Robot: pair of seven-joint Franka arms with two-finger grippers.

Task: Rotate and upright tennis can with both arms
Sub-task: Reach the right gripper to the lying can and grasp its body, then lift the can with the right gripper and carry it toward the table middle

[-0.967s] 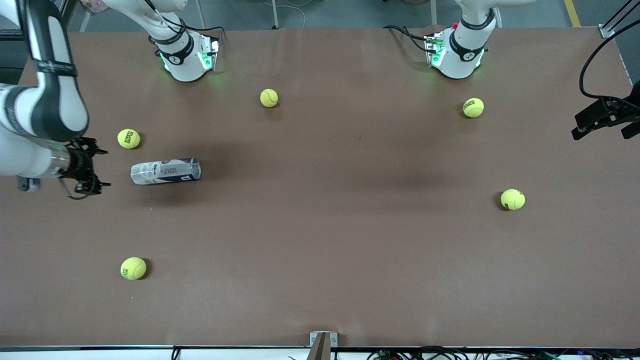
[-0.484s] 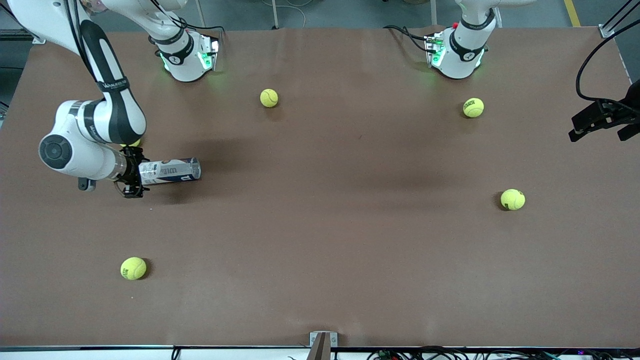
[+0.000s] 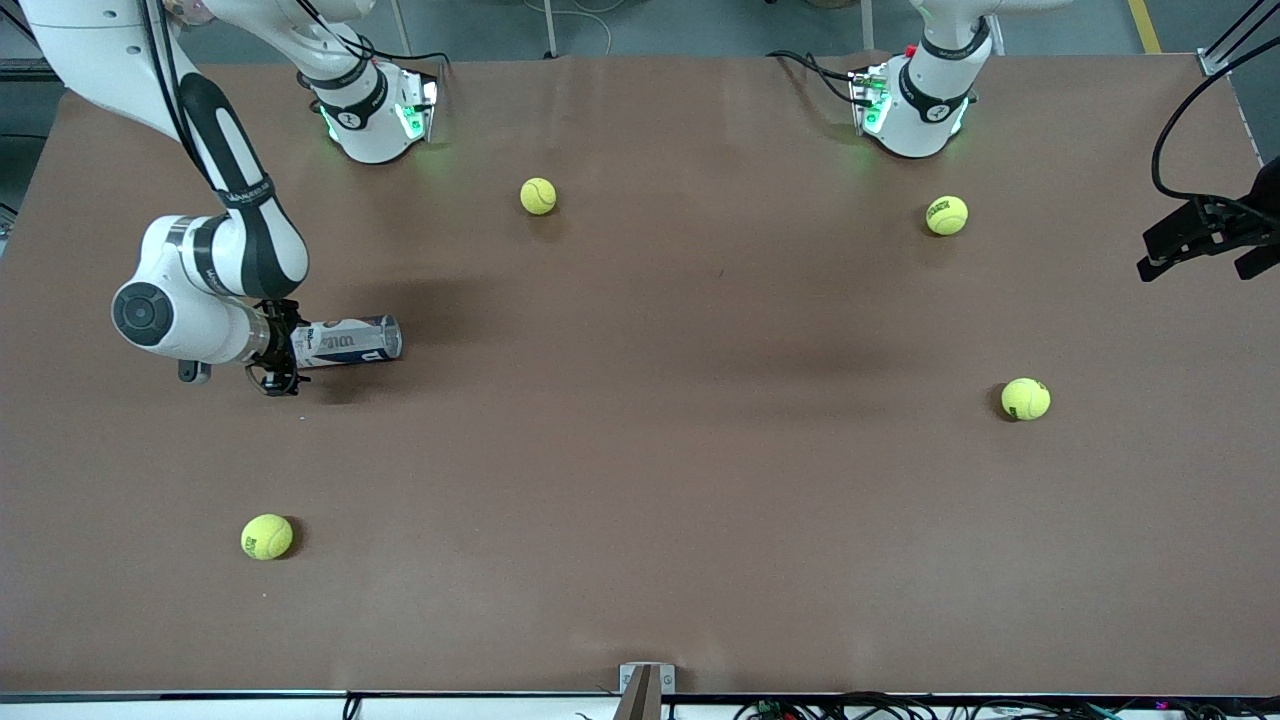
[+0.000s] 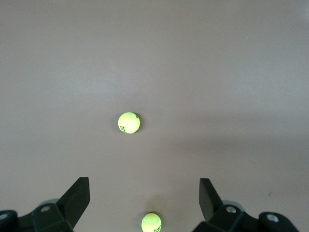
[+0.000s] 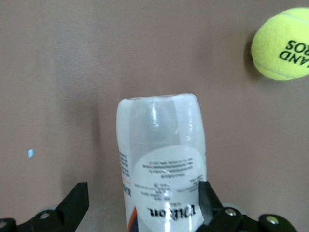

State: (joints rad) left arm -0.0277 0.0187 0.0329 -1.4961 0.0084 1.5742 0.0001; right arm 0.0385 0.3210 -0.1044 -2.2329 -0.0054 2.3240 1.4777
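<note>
The tennis can (image 3: 345, 340) lies on its side on the brown table (image 3: 640, 480), toward the right arm's end, its silver rim pointing toward the table's middle. My right gripper (image 3: 276, 352) is low at the can's closed end and open. In the right wrist view the can (image 5: 161, 159) sits between the spread fingers; one fingertip (image 5: 206, 193) is against its side and the other stands apart. My left gripper (image 3: 1195, 238) waits open and empty, up in the air at the left arm's end of the table; it is also open in the left wrist view (image 4: 143, 193).
Tennis balls lie near the right base (image 3: 538, 196), near the left base (image 3: 946, 215), toward the left arm's end (image 3: 1025, 399) and near the front edge (image 3: 266, 537). Another ball (image 5: 282, 43) lies close beside the can. Two balls (image 4: 129, 123) show under the left gripper.
My right arm swung in from the table's end. Its open gripper came down to the can's closed end and now straddles it. The can and the left arm stayed put.
</note>
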